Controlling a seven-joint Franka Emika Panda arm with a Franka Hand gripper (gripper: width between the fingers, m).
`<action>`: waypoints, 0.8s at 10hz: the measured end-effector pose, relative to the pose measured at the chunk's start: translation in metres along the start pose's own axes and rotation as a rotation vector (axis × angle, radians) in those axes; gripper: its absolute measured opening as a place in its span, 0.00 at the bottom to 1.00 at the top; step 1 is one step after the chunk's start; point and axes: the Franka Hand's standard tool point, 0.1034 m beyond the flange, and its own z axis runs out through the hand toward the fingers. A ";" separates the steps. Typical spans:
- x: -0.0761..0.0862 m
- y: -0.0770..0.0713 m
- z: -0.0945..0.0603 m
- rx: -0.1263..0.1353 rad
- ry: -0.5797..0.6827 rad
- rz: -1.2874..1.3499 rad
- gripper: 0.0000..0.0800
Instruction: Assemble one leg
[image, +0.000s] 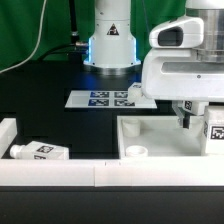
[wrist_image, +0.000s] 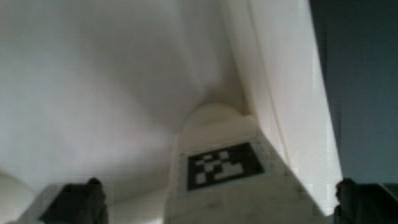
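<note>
A white leg (wrist_image: 249, 150) with a black-and-white tag stands between my fingertips (wrist_image: 75, 200) in the wrist view, against the white tabletop's inner wall. My gripper (wrist_image: 221, 203) is open, with its jaws wide apart on either side of the leg; a gap shows on one side. In the exterior view the gripper (image: 195, 122) hangs over the tabletop (image: 150, 135) at the right, and the tagged leg (image: 214, 130) stands beside a dark finger. Another leg (image: 40, 152) lies on its side at the exterior view's left.
The marker board (image: 110, 98) lies on the black table behind the tabletop. A white rail (image: 100, 175) runs along the front and a white block (image: 8, 135) sits at the left. The arm's base (image: 110, 45) stands at the back.
</note>
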 end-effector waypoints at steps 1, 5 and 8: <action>0.000 0.000 0.000 0.000 0.000 0.000 0.65; -0.001 -0.001 0.001 0.001 -0.001 0.283 0.35; 0.000 -0.002 0.001 0.012 0.005 0.636 0.35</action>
